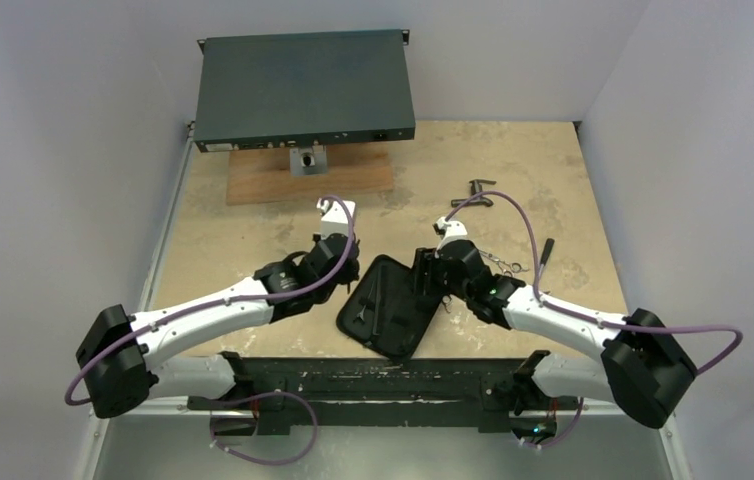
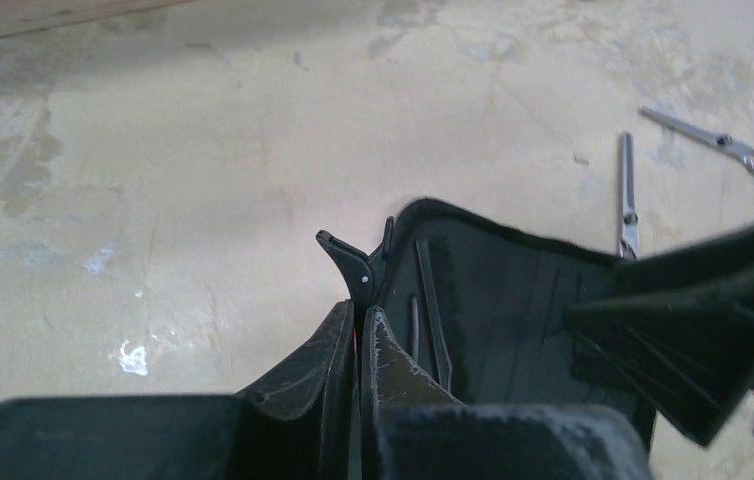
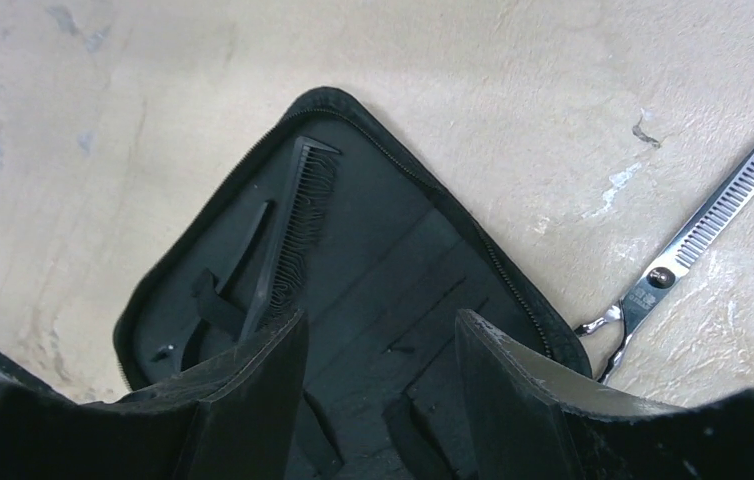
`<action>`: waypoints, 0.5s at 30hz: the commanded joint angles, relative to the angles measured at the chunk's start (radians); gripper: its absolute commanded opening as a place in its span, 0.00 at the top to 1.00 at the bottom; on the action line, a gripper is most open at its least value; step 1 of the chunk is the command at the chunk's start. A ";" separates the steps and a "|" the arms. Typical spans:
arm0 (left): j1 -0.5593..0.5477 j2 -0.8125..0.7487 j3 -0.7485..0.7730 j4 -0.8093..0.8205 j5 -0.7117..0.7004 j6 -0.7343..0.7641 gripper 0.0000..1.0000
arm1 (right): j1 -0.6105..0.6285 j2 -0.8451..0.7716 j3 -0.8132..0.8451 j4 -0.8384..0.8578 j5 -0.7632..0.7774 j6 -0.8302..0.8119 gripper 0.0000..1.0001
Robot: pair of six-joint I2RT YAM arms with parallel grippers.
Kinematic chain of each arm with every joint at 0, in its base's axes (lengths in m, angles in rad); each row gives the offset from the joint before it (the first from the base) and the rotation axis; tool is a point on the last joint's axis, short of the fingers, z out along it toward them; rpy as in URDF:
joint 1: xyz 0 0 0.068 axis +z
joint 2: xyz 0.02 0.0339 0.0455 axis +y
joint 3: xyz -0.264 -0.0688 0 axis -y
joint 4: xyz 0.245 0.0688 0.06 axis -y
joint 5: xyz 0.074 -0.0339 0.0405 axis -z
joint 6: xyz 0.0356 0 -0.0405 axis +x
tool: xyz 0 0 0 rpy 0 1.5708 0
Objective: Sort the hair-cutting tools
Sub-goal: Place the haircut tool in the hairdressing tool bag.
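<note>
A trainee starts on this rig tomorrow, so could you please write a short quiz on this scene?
1. Fill in: the left gripper is shut on a thin black ____.
2. True or false: the right gripper is open over the open black case.
3. Where does the comb lie? A) in the right gripper B) inside the case C) in the left gripper
Key: 1 clip; 2 true; 3 B.

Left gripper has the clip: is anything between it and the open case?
Nothing visible stands between them. The left gripper, shut on the black clip, is right at the rim of the open zip case. The comb lies inside near that edge, so it could crowd the spot.
</note>
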 commanded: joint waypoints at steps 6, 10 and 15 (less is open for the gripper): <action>-0.096 -0.063 -0.122 0.045 0.073 0.019 1.00 | 0.005 0.010 0.064 0.079 -0.066 0.075 0.43; -0.096 -0.056 -0.159 0.120 0.121 0.078 1.00 | -0.023 0.011 0.101 0.040 -0.061 0.101 0.43; -0.097 -0.045 -0.158 0.125 0.094 0.053 1.00 | -0.020 0.029 0.144 0.019 -0.071 -0.008 0.46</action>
